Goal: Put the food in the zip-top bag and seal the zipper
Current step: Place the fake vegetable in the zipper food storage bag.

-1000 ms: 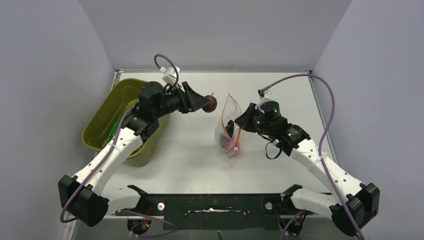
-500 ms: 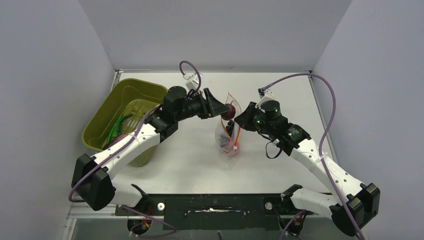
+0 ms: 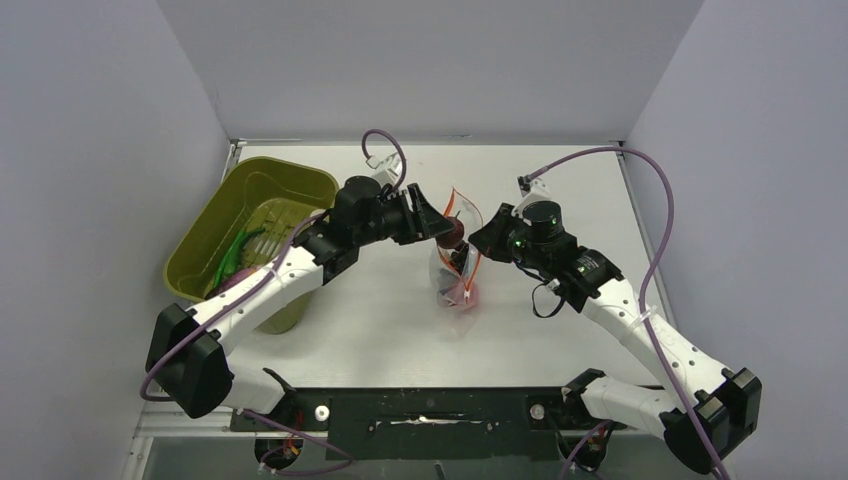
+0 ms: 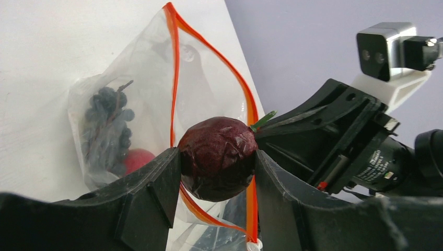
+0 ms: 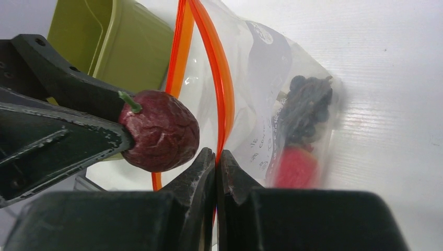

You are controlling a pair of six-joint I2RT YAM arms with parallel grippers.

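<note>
Left fingers (image 4: pixel 156 183) grip the fruit (image 4: pixel 218 157) — I've just swung it to the bag (image 4: pixel 141 68) mouth; right fingers (image 5: pixel 201 172) pinch the zipper (image 5: pixel 228 99).

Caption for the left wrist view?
Left hand holds the dark red fruit at the mouth of the open zip-top bag.

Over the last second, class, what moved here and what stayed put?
The left gripper, shut on the dark red fruit, moved right to the open mouth of the zip-top bag. The right gripper kept pinching the zipper; bag and tub stayed put.
</note>
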